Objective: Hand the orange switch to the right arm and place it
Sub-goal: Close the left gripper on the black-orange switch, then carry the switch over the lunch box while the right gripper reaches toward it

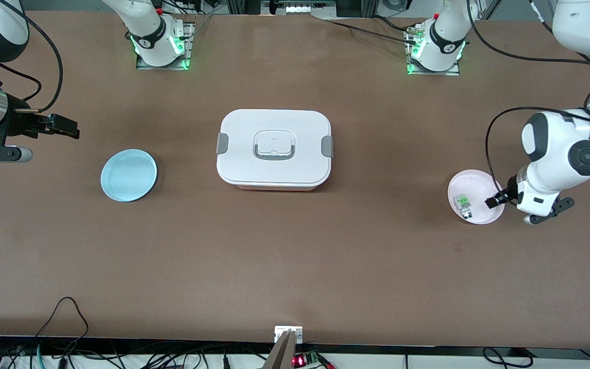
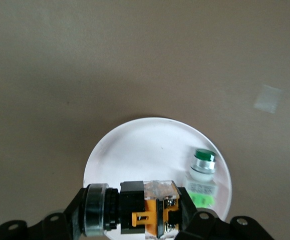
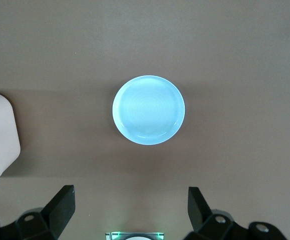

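The orange switch (image 2: 147, 210) sits closest to my left wrist camera, clamped crosswise in my left gripper (image 2: 134, 220): a black block with orange clips, a clear midsection and a round clear cap at one end, pinched between the two dark fingers (image 2: 197, 220). My left gripper (image 1: 496, 199) hangs over the edge of the pink plate (image 1: 466, 182) at the left arm's end of the counter (image 1: 295, 266), and the switch in it is above the plate's (image 2: 134, 150) white floor, though I cannot tell whether it touches. Just beside it, lying on the plate, is the green-topped component (image 2: 203, 175), a clear-grey body with a bright green button and a green tab; in the front view it (image 1: 463, 201) rests on the half of the plate nearer the front camera.

At the middle of the counter stands a white lidded box (image 1: 274, 149) with grey latches and a recessed handle.

My right gripper (image 1: 62, 126) waits, fingers (image 3: 59, 207) spread wide and holding nothing, above the right arm's end of the counter. The blue plate (image 3: 148, 110) lies beneath its camera, bare; in the front view it (image 1: 128, 175) lies nearer the front camera than that gripper's spot.
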Motion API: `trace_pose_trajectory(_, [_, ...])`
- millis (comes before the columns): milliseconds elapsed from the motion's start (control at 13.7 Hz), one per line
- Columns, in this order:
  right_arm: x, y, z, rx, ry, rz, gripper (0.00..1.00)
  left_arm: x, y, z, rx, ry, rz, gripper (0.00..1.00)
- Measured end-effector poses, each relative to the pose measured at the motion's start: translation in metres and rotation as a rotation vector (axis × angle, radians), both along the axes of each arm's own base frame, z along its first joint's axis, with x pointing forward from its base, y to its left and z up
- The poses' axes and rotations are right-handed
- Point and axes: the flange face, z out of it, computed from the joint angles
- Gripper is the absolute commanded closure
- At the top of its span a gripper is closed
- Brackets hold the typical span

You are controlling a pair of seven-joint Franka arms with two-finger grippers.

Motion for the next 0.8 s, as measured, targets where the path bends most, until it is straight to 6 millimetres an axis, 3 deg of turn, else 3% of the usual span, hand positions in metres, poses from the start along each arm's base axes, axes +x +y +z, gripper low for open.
trace_pose_trajectory(146, [0.000,0.000,0.000,0.000,0.000,0.000,0.00,0.007,-0.016,0.033,-0.005,0.039,-0.029,1.00])
trace_pose_trajectory(438, [0.000,0.005,0.000,0.014,0.000,0.005,0.00,0.020,-0.058,0.074,-0.067,0.064,-0.169,1.00])
trace_pose_trajectory(803, [0.004,0.038,-0.011,0.060,0.010,0.044,0.00,0.027,-0.108,0.123,-0.202,0.100,-0.342,1.00])
